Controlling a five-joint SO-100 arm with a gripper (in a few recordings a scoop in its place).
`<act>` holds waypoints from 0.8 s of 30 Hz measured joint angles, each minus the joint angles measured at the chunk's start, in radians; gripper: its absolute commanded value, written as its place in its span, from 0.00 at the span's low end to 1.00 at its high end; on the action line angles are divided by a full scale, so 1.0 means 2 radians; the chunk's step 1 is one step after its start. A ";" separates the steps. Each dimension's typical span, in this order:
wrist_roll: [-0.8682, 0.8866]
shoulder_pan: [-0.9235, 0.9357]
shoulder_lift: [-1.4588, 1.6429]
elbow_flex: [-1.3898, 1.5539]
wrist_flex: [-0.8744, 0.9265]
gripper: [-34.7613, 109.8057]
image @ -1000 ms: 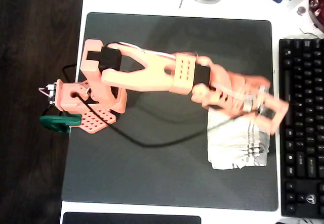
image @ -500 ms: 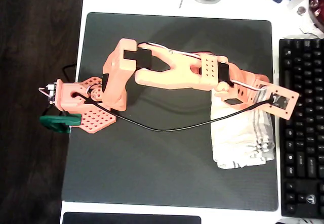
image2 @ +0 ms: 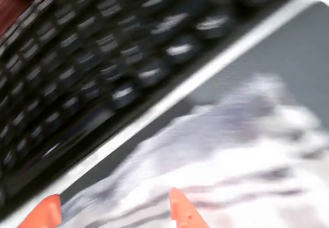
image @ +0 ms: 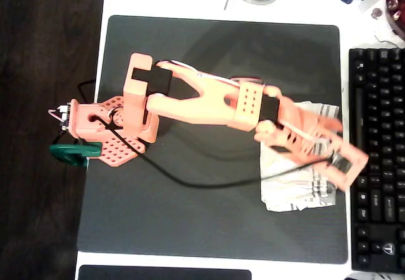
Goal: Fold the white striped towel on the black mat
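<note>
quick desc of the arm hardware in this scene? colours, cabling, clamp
Salmon-orange printed arm with black servo blocks at the joints, a perforated orange base and dotted holes on the forearm link. A black cable loops from base to wrist. A green clamp sits at the base. Gripper fingertips are orange.

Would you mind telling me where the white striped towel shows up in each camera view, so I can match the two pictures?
Overhead view: the white striped towel lies at the right edge of the black mat, partly under the arm, beside the keyboard.
Wrist view: the towel fills the lower right, blurred, just above the orange fingertips.
Shared landmark: the black keyboard, along the towel's far side in both views.
</note>
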 measured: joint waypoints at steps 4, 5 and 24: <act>0.058 0.031 0.000 0.002 0.011 0.42; 0.071 0.036 -0.001 0.002 0.012 0.42; 0.107 0.054 -0.038 -0.006 0.030 0.42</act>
